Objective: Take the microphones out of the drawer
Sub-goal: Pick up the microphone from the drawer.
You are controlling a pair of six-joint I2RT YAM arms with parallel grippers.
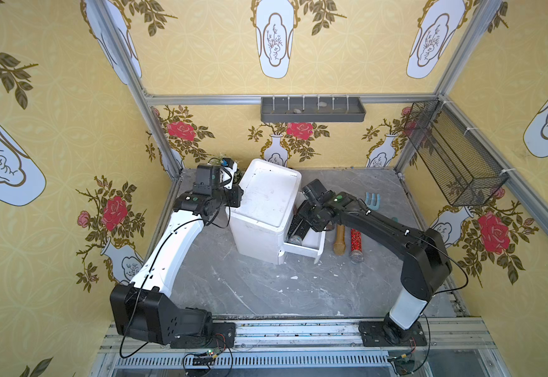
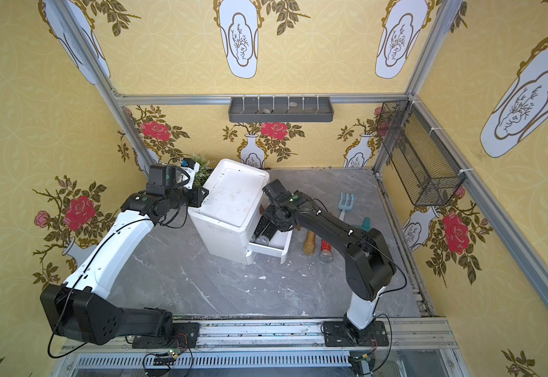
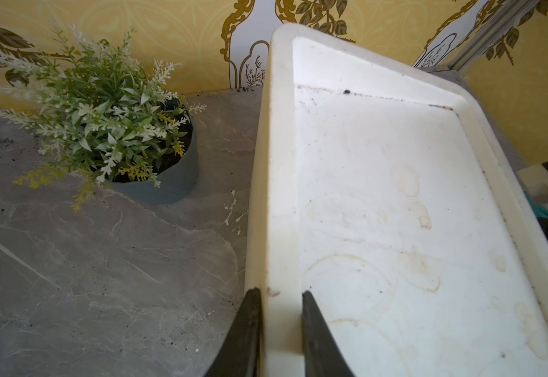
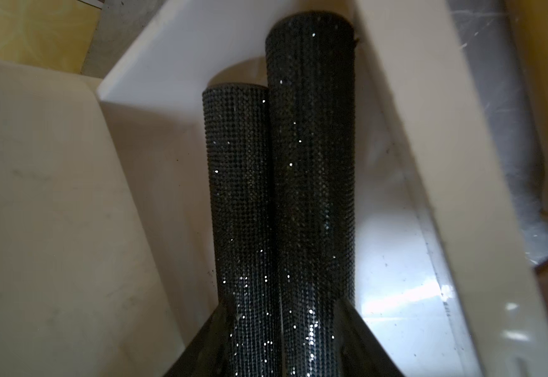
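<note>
The white drawer unit (image 1: 269, 196) stands at the back of the table, and its lower drawer (image 1: 318, 249) is pulled out to the right. Two black glittery microphones (image 4: 240, 196) (image 4: 311, 163) lie side by side in the drawer, silver heads (image 1: 295, 240) toward the front. My right gripper (image 4: 287, 302) reaches into the drawer and is part open around both handles, one finger on each outer side. My left gripper (image 3: 280, 293) is shut on the raised rim of the unit's top (image 3: 380, 212), at its left edge (image 2: 202, 196).
A gold microphone (image 1: 339, 241) and a red glittery one (image 1: 355, 244) lie on the table right of the drawer. Behind them is a blue hand rake (image 1: 372, 200). A potted plant (image 3: 103, 114) sits left of the unit. A wire basket (image 1: 452, 153) hangs on the right wall.
</note>
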